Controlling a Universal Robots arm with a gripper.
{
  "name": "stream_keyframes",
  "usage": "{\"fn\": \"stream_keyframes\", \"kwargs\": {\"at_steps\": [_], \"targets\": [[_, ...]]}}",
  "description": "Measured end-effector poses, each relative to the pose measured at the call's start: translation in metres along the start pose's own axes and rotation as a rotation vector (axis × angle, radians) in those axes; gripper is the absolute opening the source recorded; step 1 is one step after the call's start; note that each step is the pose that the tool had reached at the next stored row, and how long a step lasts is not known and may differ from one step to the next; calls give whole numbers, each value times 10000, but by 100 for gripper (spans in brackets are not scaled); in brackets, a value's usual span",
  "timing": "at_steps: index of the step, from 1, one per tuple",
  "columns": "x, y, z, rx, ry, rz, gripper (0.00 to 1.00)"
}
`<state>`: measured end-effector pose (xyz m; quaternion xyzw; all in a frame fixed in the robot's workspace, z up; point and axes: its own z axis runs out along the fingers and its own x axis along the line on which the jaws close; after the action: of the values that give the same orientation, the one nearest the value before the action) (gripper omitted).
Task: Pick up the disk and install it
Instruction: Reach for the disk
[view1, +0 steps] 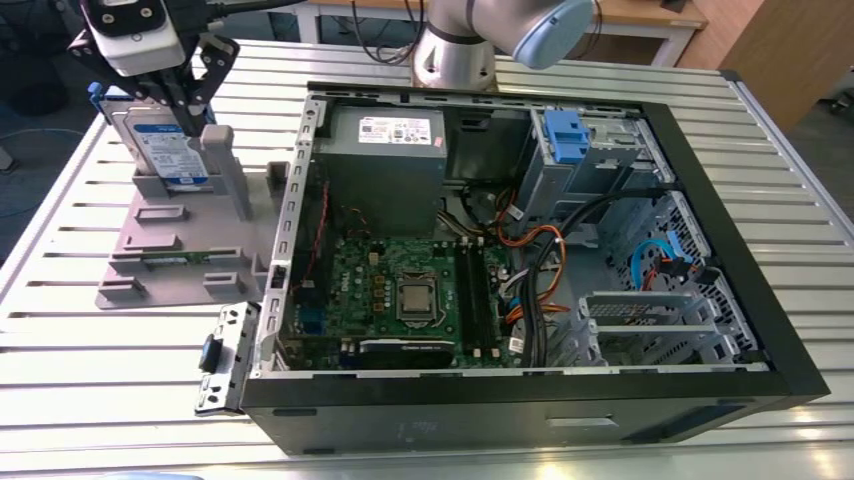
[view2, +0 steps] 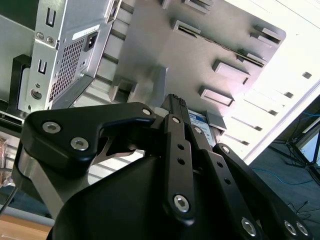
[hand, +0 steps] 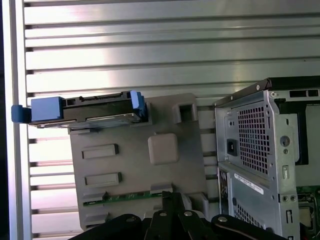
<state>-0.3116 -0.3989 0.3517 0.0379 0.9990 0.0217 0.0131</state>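
Hand (hand: 170, 199) near top edge of disk (hand: 87, 113)

disk (view1: 163, 150) metal, bracket (hand: 46, 108) seemingly blue plastic; table (view1: 80, 360) ribbed glossy metal.

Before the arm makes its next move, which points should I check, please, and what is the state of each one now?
1. Disk stands upright in the grey holder: ok.
2. Hand is directly over the disk's top edge, in the exterior view: ok.
3. Hand has a firm grip on the disk: cannot tell.
4. Blue bracket sits on the disk: ok.
5. Case lies open, with its inside exposed from above: ok.
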Motion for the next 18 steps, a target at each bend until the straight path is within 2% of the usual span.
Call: {"fn": "stream_keyframes", "kwargs": {"at_steps": [15, 17, 18], "targets": [[52, 9, 10, 0, 0, -1, 11], [210, -10, 178, 0, 0, 0, 11], [211, -10, 178, 0, 1, -1, 11]]}}
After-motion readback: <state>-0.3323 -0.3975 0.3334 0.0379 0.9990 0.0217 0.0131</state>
